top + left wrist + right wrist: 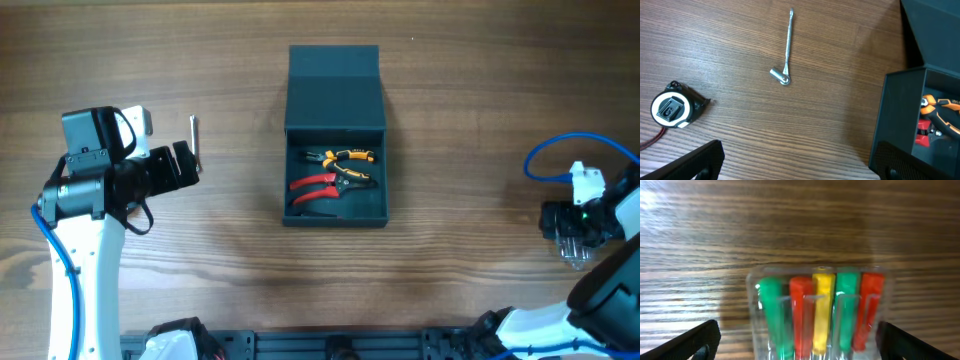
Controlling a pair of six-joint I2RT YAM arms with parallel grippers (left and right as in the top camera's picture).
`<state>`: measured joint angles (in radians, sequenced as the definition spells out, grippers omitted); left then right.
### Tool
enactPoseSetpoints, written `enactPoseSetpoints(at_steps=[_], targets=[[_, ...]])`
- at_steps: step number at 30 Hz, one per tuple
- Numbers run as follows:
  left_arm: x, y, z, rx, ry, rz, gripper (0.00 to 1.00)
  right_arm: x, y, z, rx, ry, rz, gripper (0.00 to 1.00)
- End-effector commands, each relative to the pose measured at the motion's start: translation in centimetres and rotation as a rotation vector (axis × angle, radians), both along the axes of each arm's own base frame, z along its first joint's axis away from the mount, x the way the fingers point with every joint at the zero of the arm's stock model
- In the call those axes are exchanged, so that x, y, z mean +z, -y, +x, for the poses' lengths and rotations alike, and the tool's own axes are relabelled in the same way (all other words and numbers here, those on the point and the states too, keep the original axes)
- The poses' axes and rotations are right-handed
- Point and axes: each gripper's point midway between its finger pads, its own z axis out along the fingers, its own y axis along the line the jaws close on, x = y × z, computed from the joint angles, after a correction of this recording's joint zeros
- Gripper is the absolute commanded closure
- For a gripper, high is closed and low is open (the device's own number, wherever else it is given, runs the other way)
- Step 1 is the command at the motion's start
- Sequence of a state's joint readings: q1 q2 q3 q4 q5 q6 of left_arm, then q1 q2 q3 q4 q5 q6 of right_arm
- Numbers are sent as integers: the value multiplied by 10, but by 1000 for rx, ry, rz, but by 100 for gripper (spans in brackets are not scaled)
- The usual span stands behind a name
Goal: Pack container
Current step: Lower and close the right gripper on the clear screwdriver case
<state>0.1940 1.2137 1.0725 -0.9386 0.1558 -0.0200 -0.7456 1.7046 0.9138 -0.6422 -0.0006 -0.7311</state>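
Open dark teal-grey container (pixel 335 100), mid-table, lid back

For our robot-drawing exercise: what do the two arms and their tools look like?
The left arm and right arm have white links, black joints and looping blue cables. The left tool and right tool are black; a green light glows near the right one.

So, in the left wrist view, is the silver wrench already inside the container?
No, the silver wrench lies on the bare wooden table, clearly apart from the open container.
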Motion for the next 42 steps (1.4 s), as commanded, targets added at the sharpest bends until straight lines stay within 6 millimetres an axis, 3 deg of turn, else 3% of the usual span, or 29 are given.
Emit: enactPoseSetpoints(at_steps=[1, 7, 12, 14, 15, 23, 32, 42], targets=[[8, 1, 4, -8, 24, -10, 0, -8, -4, 0, 0, 1, 31, 0], [8, 1, 4, -8, 25, -10, 0, -12, -8, 3, 0, 13, 59, 1], [8, 1, 3, -7, 19, -11, 0, -12, -10, 6, -23, 34, 76, 23], [7, 1, 1, -8, 13, -12, 0, -12, -10, 7, -29, 37, 79, 39], [7, 1, 0, -8, 9, -13, 0, -12, -10, 7, -39, 39, 79, 40], [6, 2, 0, -8, 6, -13, 0, -12, -10, 8, -53, 42, 79, 35], [6, 2, 0, -8, 6, -13, 0, -11, -10, 10, -72, 54, 87, 42], [6, 2, 0, -8, 6, -13, 0, -8, -7, 19, -153, 100, 96, 81]])
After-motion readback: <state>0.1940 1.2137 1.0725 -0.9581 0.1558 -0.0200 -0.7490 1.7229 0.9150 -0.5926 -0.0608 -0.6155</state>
